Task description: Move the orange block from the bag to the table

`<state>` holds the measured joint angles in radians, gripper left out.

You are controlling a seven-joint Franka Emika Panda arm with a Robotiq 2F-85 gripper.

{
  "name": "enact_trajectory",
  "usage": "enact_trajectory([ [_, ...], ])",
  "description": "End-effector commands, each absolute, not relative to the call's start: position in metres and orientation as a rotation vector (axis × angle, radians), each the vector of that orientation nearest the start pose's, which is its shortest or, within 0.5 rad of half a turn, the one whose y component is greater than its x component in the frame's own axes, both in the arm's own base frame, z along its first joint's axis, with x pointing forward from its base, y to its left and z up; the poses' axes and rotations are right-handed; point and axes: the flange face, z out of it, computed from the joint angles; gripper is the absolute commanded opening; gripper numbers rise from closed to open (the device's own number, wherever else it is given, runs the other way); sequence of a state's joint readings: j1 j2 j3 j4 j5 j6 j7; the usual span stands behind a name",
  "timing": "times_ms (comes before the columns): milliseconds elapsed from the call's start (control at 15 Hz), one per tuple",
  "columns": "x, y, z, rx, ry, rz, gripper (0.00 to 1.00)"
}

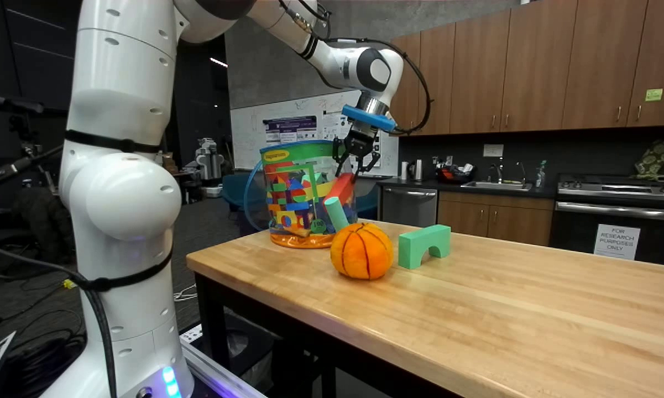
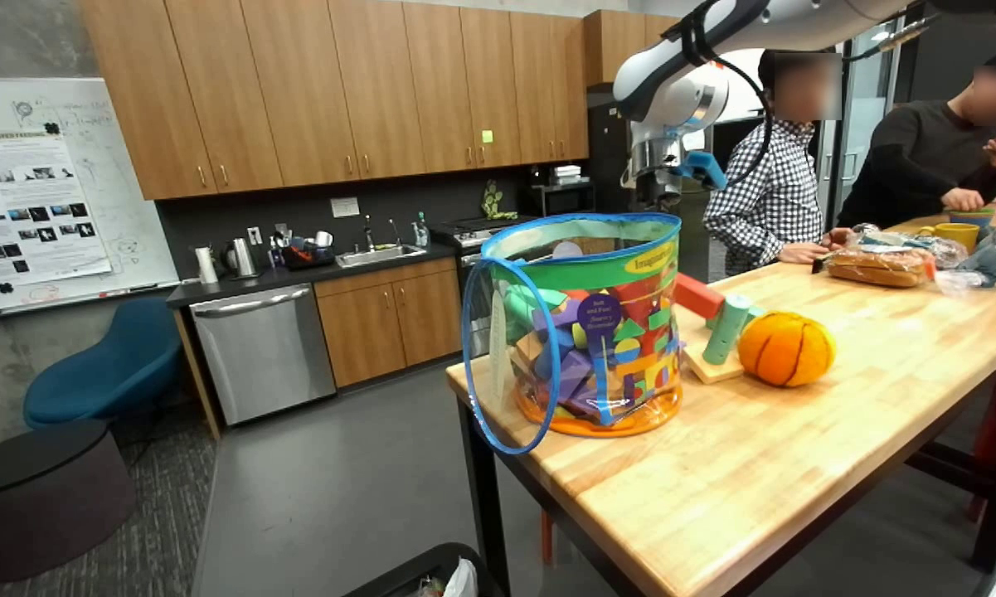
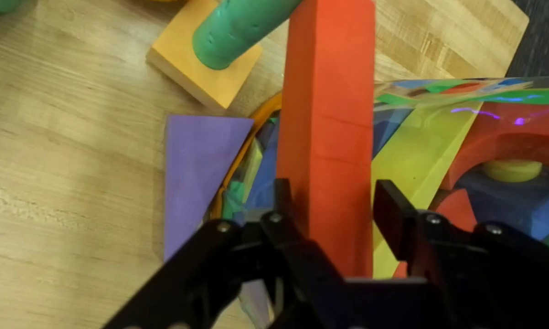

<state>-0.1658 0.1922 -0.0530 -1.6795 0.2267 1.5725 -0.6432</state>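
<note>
Transfer step, likely | hand (image 3: 333, 192) seems clamped on red-orange block (image 3: 336, 109), tilted just outside toy-block bag (image 2: 605, 270) near desk (image 1: 508, 320) corner | next should clear green cylinder (image 1: 336, 214), lower inward of edge, release

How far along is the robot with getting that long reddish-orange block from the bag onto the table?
Done: the reddish-orange block shows at least partly outside the bag in an exterior view.
In hand: in the wrist view the fingers appear closed on it, one at each side.
Remaining: it slants above the table, close to the green cylinder, so it probably needs lowering and letting go.
</note>
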Motion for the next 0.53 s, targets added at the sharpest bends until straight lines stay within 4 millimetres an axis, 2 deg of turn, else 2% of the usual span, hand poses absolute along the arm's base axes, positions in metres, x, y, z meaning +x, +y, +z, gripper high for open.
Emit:
enact_trajectory([
  [0,0.5778,-0.1015,0.4674,-2.756,-0.549,0.256,0.81],
  [67,0.5779,-0.1014,0.467,-2.756,-0.549,0.257,0.62],
  [267,0.5782,-0.1016,0.4656,-2.755,-0.548,0.26,0.81],
  [467,0.5782,-0.1018,0.4654,-2.755,-0.547,0.261,0.81],
])
